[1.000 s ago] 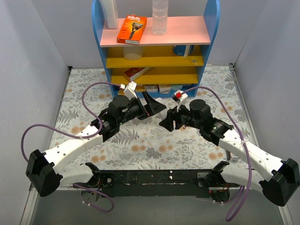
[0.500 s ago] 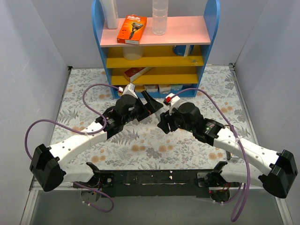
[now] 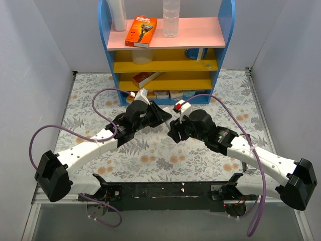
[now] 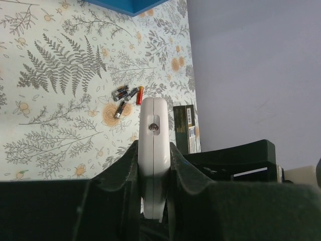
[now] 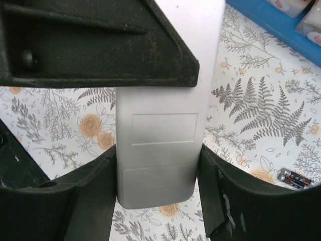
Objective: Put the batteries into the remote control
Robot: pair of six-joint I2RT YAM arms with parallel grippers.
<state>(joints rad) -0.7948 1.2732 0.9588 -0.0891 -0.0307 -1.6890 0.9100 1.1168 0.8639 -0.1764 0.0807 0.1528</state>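
Desk cover: pale cloth printed with grey ferns and orange flowers.
Shelf unit: blue sides, pink top board, two yellow boards; stands at the middle of the desk's far edge.
Top board: white container at left, orange razor box lying flat, clear bottle upright.
Lower yellow board: red-and-white box, tilted.

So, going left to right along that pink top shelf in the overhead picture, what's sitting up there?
On the pink shelf: white bottle → orange razor pack → clear bottle.
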